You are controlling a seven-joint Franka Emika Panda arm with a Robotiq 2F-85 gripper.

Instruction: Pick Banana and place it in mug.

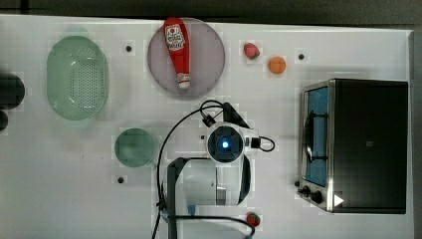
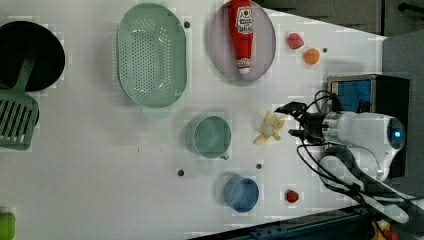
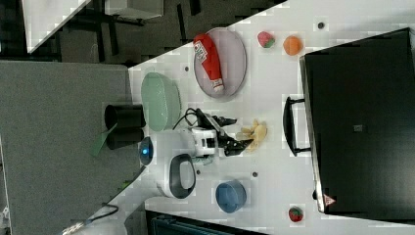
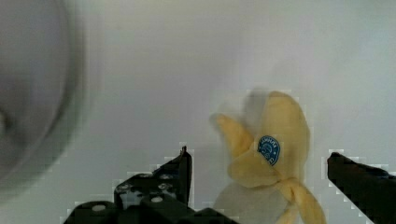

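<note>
White tabletop point(image 2: 90, 190) carries the scene, with 1 Franka arm point(image 2: 367, 132) reaching across it toward a toy fruit. Largest of the task's things is the mug point(image 2: 212, 136), a teal-green cup standing upright and empty well beyond the fingers, on the far side of the fruit from them in the left view.

Between mug and arm lies the banana point(image 2: 270, 128), pale yellow and partly peeled, flat on the table and apart from the cup. The gripper point(image 2: 290, 120) hovers just short of it with its 2 black fingers point(image 4: 180, 170) spread as wide as they go and nothing held. In the wrist view the banana point(image 4: 271, 154) sits in the gap between the 2 fingers, farther from the finger with the screw-studded mount than from the other, and touches neither.

Its long axis appears to run roughly along the direction the fingers point, so the opening spans its width, not its length. The rounded, stickered end points away from the wrist; the loose peel flaps trail back toward it. By this reading, the coming move is a short advance and descent over the fruit's body before closing, with the floppy peel the likeliest part to slip the grasp.
</note>
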